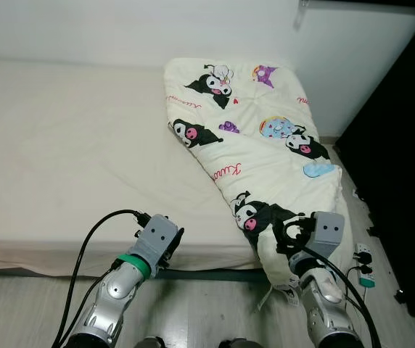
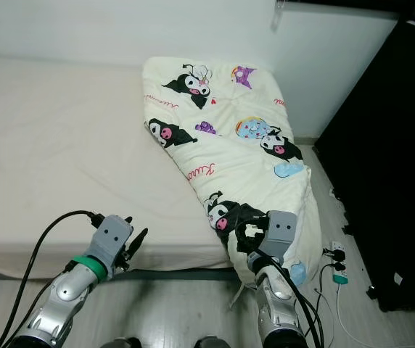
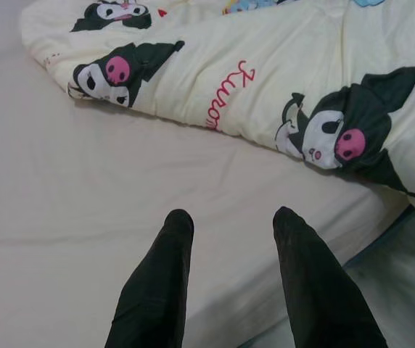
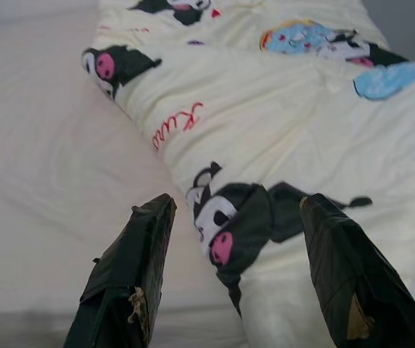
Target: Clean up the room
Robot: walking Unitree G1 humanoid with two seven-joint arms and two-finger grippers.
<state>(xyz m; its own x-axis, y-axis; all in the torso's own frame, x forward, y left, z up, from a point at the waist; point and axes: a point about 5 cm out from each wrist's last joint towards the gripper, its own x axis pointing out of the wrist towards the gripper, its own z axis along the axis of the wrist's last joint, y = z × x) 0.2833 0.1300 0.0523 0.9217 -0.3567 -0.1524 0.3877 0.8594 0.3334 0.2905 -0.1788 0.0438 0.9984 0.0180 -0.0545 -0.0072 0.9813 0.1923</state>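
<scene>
The cartoon-print comforter (image 1: 258,138) is draped over the bed's (image 1: 62,145) corner, just beyond the spread-fingered right gripper (image 4: 233,275); the left gripper (image 3: 229,283) is likewise parted, alongside.

This is a bedroom in a home. Ahead of the two grippers lies a wide bed (image 1: 62,145) with a plain cream sheet, its mattress edge just beyond the left gripper (image 3: 229,232), whose fingers stand apart. A folded cream quilt (image 1: 265,145) printed with cartoon characters lies on the bed's right end, its near corner drooping over the mattress edge in front of the right gripper (image 4: 229,239), fingers spread wide. Beyond the bed stands a bare white wall (image 1: 120,29). Under the arms runs pale wood-look flooring (image 1: 200,312), and to the right of the right gripper a white power strip (image 1: 365,254) with trailing cables rests beside a tall dark furniture piece (image 1: 403,145)
</scene>
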